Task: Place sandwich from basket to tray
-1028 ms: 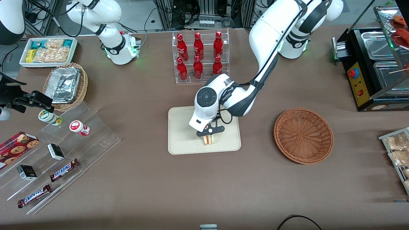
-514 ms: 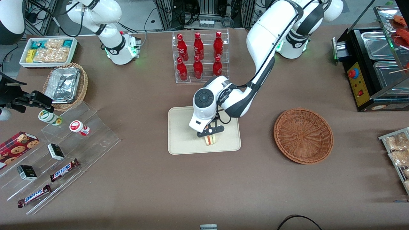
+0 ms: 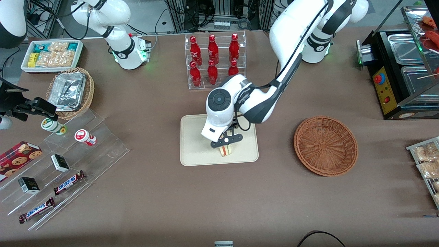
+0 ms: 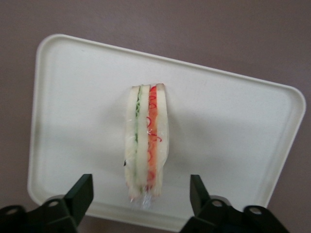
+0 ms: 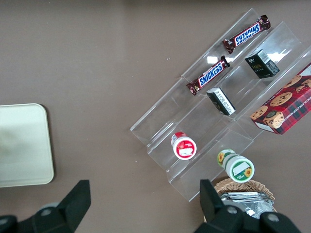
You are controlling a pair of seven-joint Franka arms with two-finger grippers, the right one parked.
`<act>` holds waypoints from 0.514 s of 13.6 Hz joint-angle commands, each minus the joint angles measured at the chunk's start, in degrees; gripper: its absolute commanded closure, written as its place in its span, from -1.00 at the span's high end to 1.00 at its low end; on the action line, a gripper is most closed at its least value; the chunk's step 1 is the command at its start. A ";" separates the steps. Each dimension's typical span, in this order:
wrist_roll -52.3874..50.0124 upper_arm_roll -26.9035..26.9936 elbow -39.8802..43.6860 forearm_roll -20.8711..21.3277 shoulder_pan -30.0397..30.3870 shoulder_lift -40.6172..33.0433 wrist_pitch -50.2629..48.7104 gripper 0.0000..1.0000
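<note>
Sandwich (image 4: 146, 141) on tray (image 3: 192, 144); gripper (image 3: 226, 141) open above it; basket (image 3: 325, 145) toward working arm's end.

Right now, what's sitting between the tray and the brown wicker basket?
Nothing: in the front view only bare brown tablecloth separates the tray from the basket. The sandwich rests on the tray, under the open gripper.

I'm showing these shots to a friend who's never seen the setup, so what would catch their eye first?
Probably the claw hanging open just above the sandwich, which stands on its edge on the tray in the middle of the table, its fingers clear of the bread. Next, the rack of red bottles farther from the front camera than the tray, and the empty brown basket beside the tray, toward the working arm's end.
</note>
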 commanded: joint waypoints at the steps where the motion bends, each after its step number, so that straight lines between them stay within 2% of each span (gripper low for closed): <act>1: 2.01 0.35 -0.09 0.19 0.45 -4.12 -4.72 1.00; 4: 12.80 1.22 -1.32 0.90 1.33 -7.98 -10.52 1.00; 7: 14.94 2.19 -5.01 0.20 6.58 -13.69 -13.96 1.00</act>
